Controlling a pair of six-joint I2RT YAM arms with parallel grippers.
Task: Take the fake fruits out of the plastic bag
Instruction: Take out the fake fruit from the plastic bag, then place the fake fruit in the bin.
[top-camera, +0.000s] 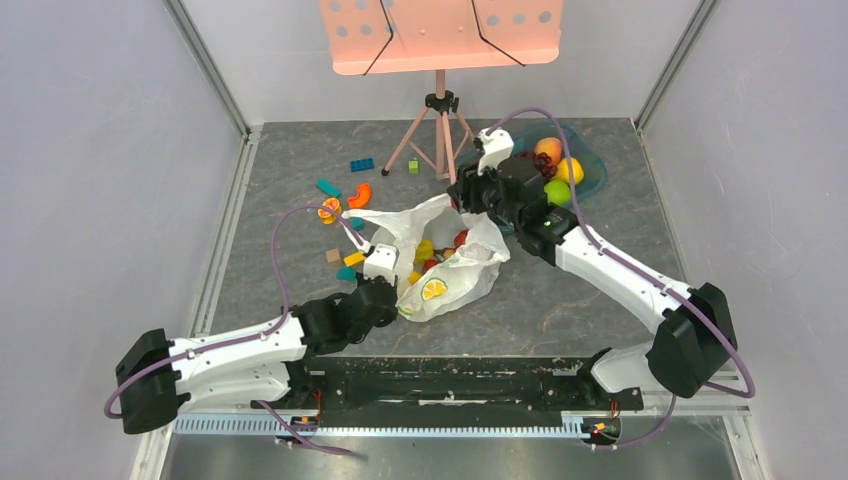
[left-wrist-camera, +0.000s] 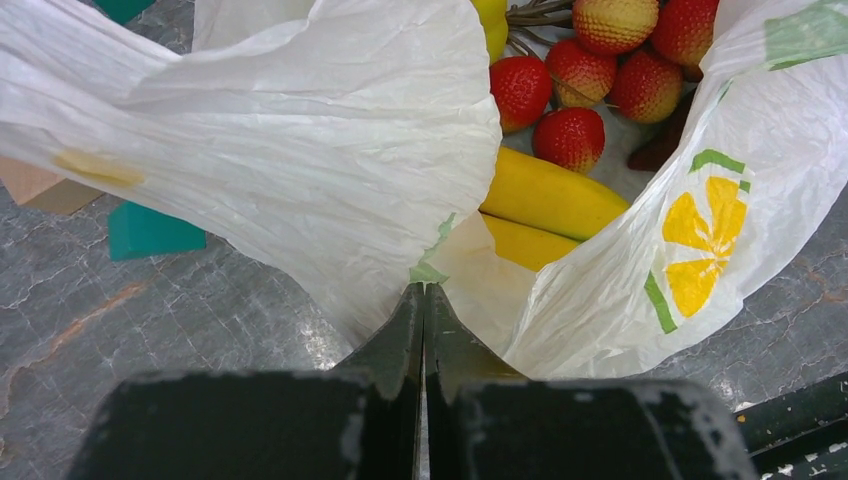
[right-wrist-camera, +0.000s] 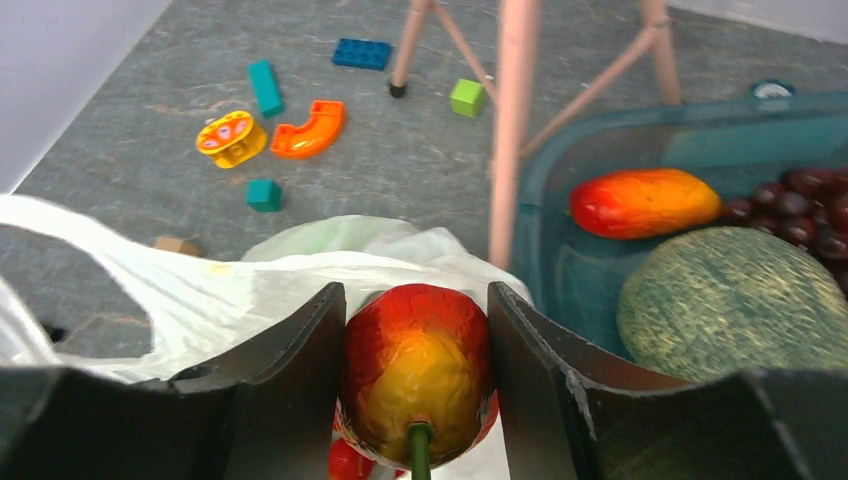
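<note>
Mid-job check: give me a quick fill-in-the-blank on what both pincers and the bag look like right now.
The plastic bag's edge is pinched by the ____. The right pincer grips a red-yellow fruit with a ____ stem. Inside the bag, bananas lie beside a cluster of ____ berry-like fruits.
Missing: left pincer; green; red.

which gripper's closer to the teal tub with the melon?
Right. The right gripper holds a red-yellow fruit beside the tub, at the far end of the bag; left gripper is shut on its near edge.
</note>
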